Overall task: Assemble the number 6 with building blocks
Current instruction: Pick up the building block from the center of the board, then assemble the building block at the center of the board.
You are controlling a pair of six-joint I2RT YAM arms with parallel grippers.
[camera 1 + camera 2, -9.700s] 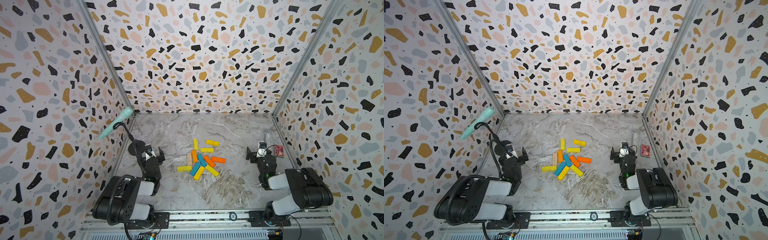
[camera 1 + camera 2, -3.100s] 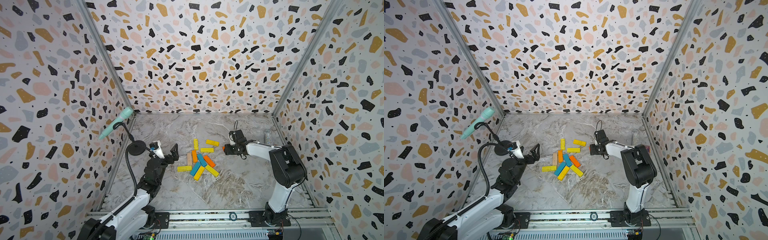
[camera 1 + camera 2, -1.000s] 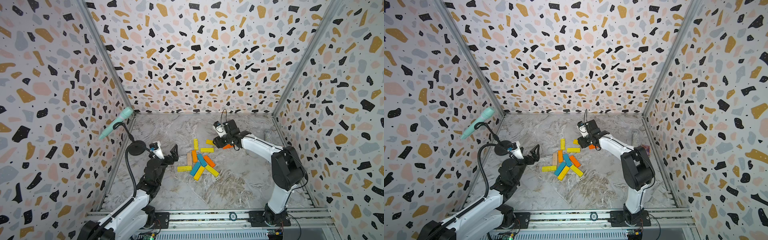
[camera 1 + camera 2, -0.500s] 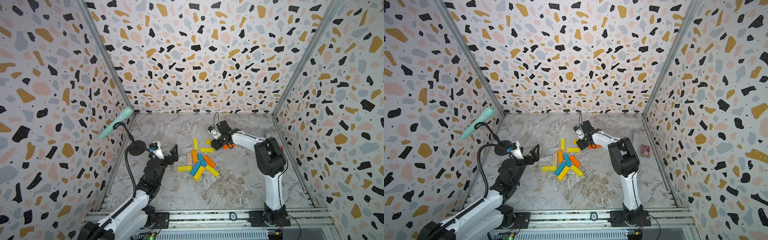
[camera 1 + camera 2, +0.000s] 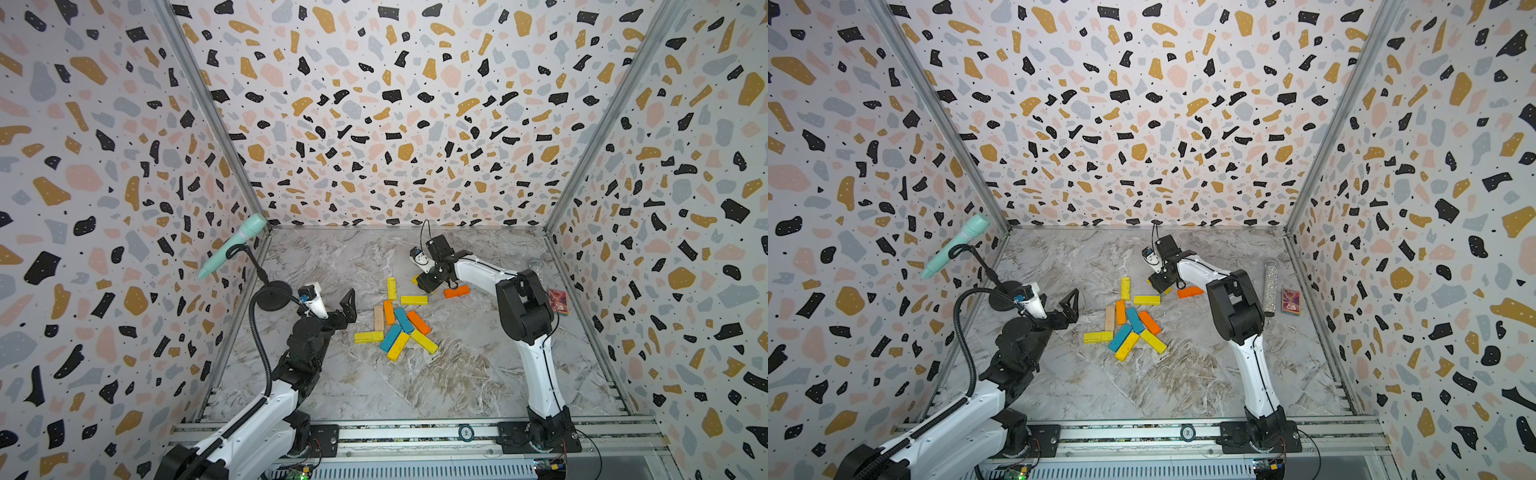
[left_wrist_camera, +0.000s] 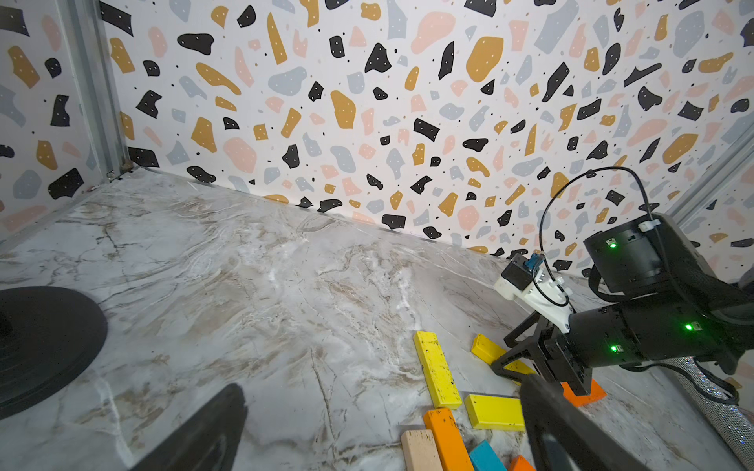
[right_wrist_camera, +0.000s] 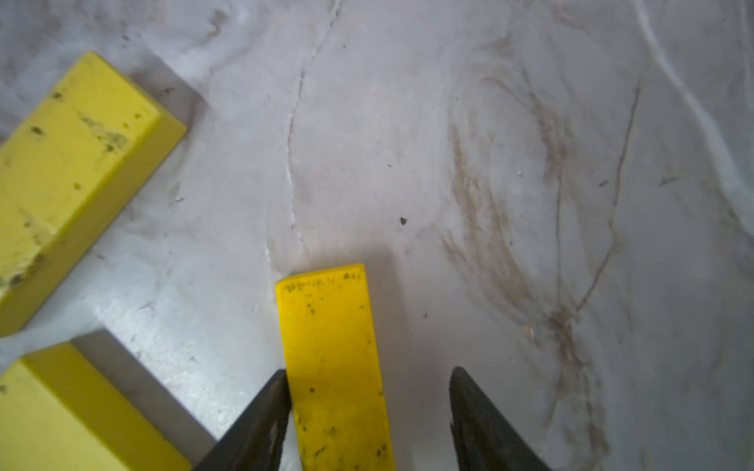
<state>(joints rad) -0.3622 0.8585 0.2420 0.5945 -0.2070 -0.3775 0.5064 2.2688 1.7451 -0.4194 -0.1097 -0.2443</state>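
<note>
The right pincer (image 7: pixel 369 371) is spread astride the end of a yellow block (image 7: pixel 332 346). One finger (image 7: pixel 265 412) touches the block's long edge, and the other stands clear of it with bare table (image 7: pixel 489 163) between (so nothing is pinched).

At the pincer's 4 o'clock, just beside it, the orange block (image 5: pixel 456 291) lies flat and alone. Ten seconds ago it lay against the 3 o'clock edge of the heap; three seconds ago the pincer was carrying it; a second ago it was still under the fingers. Now it lies free, and the pincer has shifted a little toward 9 o'clock, onto the yellow block.

Two more yellow blocks (image 5: pixel 413 299) lie near, between the pincer's 7 and 9 o'clock. Beyond them, at 7 o'clock, the heap (image 5: pixel 395 328) of yellow, orange, blue and pale blocks sits mid-table, unchanged but for that orange block and not yet laid out as a 6.

At the heap's 9 o'clock the left pincer (image 5: pixel 334 309) hovers with its fingers wide apart, holding nothing, just as it was three seconds ago; ten seconds ago that arm was folded near the front rail.
</note>
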